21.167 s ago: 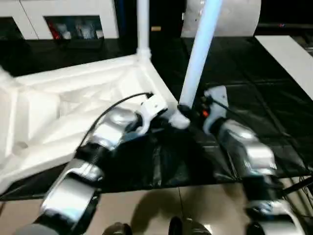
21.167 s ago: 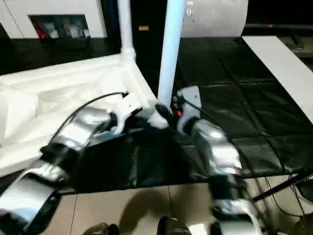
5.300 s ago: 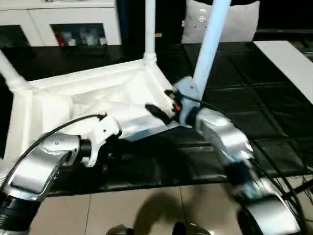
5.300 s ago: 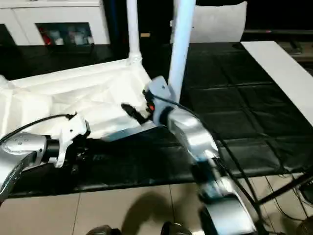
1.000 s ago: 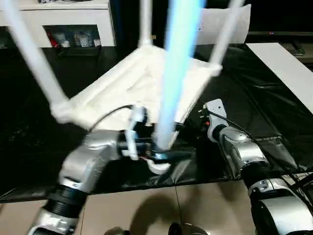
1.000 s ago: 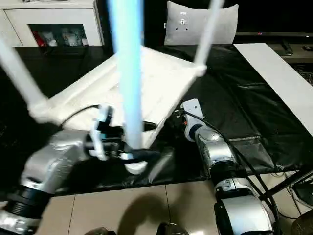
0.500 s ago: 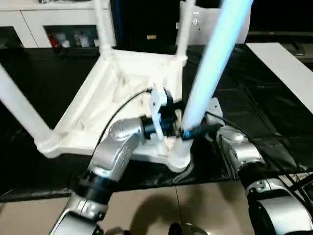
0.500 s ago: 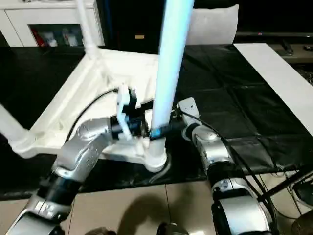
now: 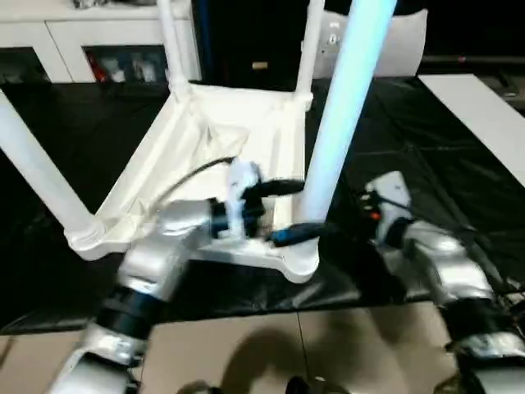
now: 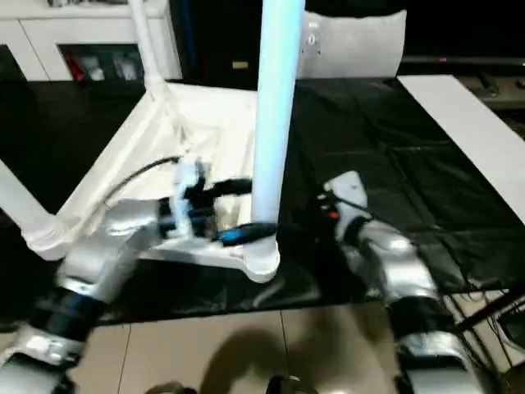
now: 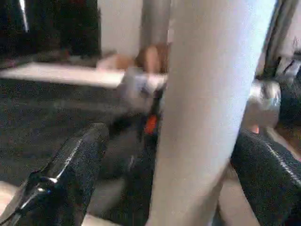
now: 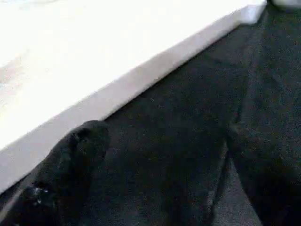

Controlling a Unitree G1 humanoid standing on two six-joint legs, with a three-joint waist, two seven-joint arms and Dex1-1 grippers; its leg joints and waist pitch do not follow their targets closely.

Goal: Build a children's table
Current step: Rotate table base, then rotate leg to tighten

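The children's table (image 9: 238,139) lies upside down on a work table covered by a black mat (image 9: 426,148), ribbed underside up, its legs standing in the corner sockets.

Left gripper (image 9: 289,212): jaws spread wide. In the head views the two black fingers (image 9: 279,188) reach to either side of the nearest leg (image 9: 340,107), low down, just above the corner socket (image 9: 299,261). The left wrist view shows the same leg (image 11: 207,108) rising between the fingers, with a visible gap on the one finger's (image 11: 70,174) side; the opposite finger sits close to the leg, and contact there cannot be determined. The leg is therefore straddled, not clamped.

Right gripper (image 12: 155,179): jaws spread wide and holding nothing. In its wrist view, black mat lies between the fingers and the white edge of the tabletop (image 12: 108,89) runs just beyond one finger (image 12: 70,165). In the head views the right wrist (image 9: 385,201) sits beside the nearest leg, apart from it, on the side away from the tabletop.

Beyond both grippers, the two far legs (image 9: 172,45) rise past the frame's upper edge; another leg (image 9: 37,168) stands on the left gripper's outer side. A white cabinet (image 9: 98,41) stands behind the table, and a flat white board (image 9: 480,115) lies on the mat well beyond the right gripper.
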